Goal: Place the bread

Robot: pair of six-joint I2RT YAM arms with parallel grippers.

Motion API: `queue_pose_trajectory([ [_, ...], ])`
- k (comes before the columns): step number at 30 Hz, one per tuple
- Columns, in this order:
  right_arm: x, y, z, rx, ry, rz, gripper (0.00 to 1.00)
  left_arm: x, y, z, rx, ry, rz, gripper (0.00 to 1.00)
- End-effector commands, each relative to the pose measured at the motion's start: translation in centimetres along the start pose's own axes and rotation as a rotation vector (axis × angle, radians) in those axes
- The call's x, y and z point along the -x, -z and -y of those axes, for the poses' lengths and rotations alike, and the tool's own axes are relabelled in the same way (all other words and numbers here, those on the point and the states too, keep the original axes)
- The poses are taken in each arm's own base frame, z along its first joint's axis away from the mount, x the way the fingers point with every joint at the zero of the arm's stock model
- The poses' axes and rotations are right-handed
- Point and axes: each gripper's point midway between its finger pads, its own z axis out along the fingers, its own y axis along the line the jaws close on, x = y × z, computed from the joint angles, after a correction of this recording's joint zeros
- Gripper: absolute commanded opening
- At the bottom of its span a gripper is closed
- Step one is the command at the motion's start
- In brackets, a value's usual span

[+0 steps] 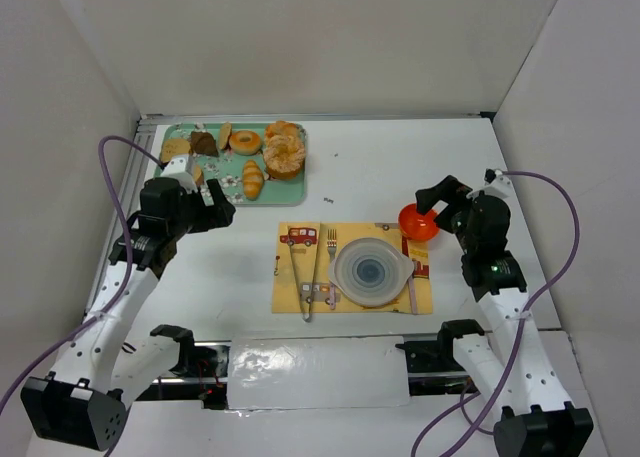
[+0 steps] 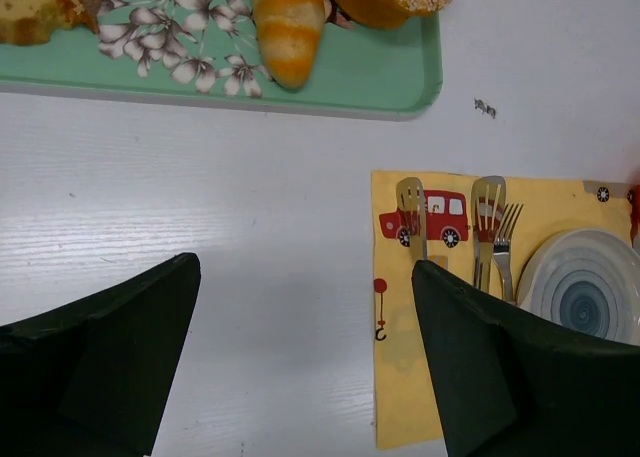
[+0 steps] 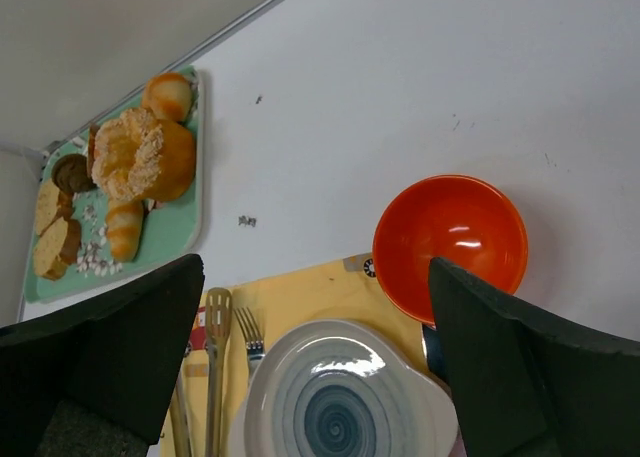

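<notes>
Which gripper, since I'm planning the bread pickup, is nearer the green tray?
Left. The left gripper hovers open at the green tray's near-left corner; the right gripper is far off to the right, beside the orange bowl.

The left arm [image 1: 118, 295] is being held bent, rising from its base at the near left and leaning forward and slightly inward. The left gripper [image 1: 203, 205] [image 2: 305, 267] is being carried at its end with the jaws spread wide, and nothing is being clasped between its dark fingers [image 2: 120, 347]. The right arm [image 1: 500, 312] is being posed in mirror fashion, leaning forward from the near right. The right gripper [image 1: 440, 199] [image 3: 315, 267] is being pointed inward to the left, its jaws likewise being held wide apart and gripping nothing.
</notes>
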Motion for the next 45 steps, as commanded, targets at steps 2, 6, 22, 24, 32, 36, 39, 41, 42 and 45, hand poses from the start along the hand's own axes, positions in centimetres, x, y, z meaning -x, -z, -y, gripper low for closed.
queue_pose_trajectory([
  [2,1.3,-0.6,-1.0,0.023,0.027,0.029,1.00,1.0,-0.4,0.5,-0.033,-0.030,0.032,1.00],
  [6,1.5,-0.9,-1.1,0.029,0.027,0.038,1.00,0.2,-0.5,0.8,-0.029,-0.043,0.007,1.00],
  [22,-0.9,-1.0,0.1,0.010,-0.006,-0.009,1.00,-9.8,-0.8,12.3,0.080,-0.049,-0.129,1.00],
  [24,-0.9,-1.0,0.1,0.010,-0.006,-0.009,1.00,-11.1,-1.0,13.5,0.091,-0.063,-0.140,1.00],
  [32,-0.9,-0.8,0.5,-0.015,0.003,-0.014,1.00,-16.8,-2.7,15.0,0.226,-0.175,-0.211,1.00],
  [36,-0.9,-0.8,0.6,-0.015,0.003,-0.014,1.00,-17.7,-3.4,15.8,0.197,-0.168,-0.228,1.00],
  [39,-1.1,-0.9,0.9,-0.029,0.004,-0.016,1.00,-18.3,-3.8,15.6,0.196,-0.192,-0.231,0.99],
  [41,-1.1,-0.9,1.0,-0.029,0.004,-0.016,1.00,-19.0,-4.4,16.4,0.149,-0.195,-0.244,0.97],
  [42,-1.1,-0.9,1.0,-0.029,0.004,-0.016,1.00,-19.3,-4.6,16.9,0.132,-0.197,-0.248,0.96],
  [45,-1.3,-1.1,1.1,-0.034,0.004,-0.023,1.00,-20.2,-5.1,16.4,0.133,-0.202,-0.275,0.93],
])
